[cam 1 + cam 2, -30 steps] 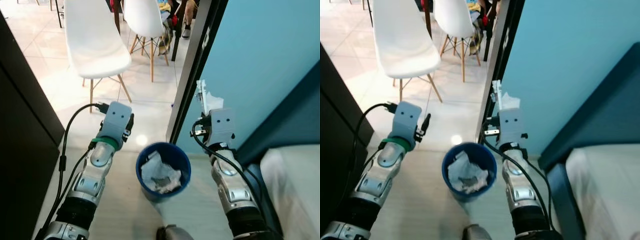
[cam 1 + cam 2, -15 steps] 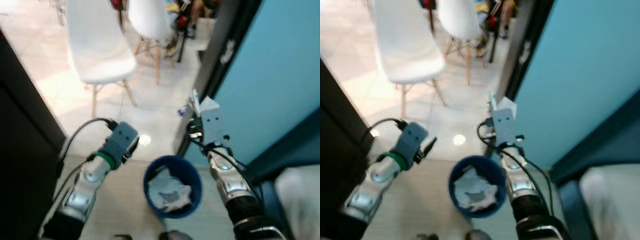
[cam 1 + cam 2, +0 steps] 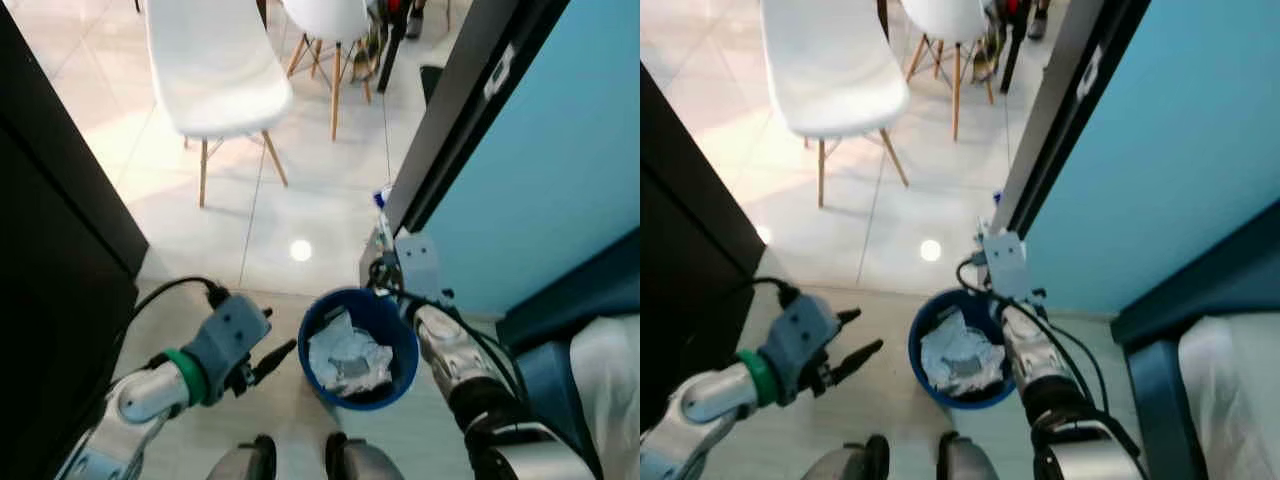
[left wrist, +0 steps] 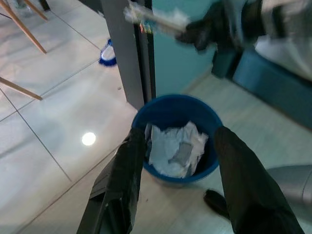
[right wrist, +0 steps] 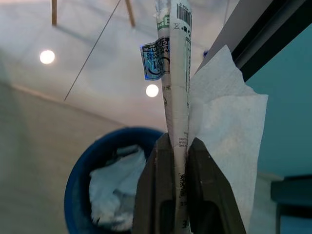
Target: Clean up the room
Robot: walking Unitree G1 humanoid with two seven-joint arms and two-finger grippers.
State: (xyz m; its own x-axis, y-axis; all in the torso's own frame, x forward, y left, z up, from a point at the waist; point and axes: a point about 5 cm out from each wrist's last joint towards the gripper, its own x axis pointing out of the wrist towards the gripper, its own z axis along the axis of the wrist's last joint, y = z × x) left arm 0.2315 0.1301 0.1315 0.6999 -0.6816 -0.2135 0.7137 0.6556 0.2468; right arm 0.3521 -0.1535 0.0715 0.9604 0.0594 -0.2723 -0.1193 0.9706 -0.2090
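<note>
A blue bin (image 3: 312,322) stands on the floor in front of me with crumpled white paper (image 3: 347,358) inside. My right gripper (image 5: 175,146) is shut on a flattened printed wrapper (image 5: 176,73) and a white tissue (image 5: 226,117). It holds them pointing forward just past the bin's far rim (image 3: 940,300), by the door frame. My left gripper (image 4: 180,134) is open, its two fingers spread wide, low beside the bin's left side (image 3: 865,335). It points at the bin (image 4: 175,100) with nothing between its fingers.
Two white chairs (image 3: 215,60) stand on the tiled floor ahead. On my left is a black cabinet (image 3: 50,230). To the right are a dark door frame (image 3: 450,110), a teal wall (image 3: 560,150) and a bed edge (image 3: 610,360). A small blue brush (image 4: 107,56) lies by the frame.
The head view has tilted and shifted. My right gripper has come down toward the bin's far rim, still holding the wrapper and tissue. My left arm has dropped lower beside the bin.
</note>
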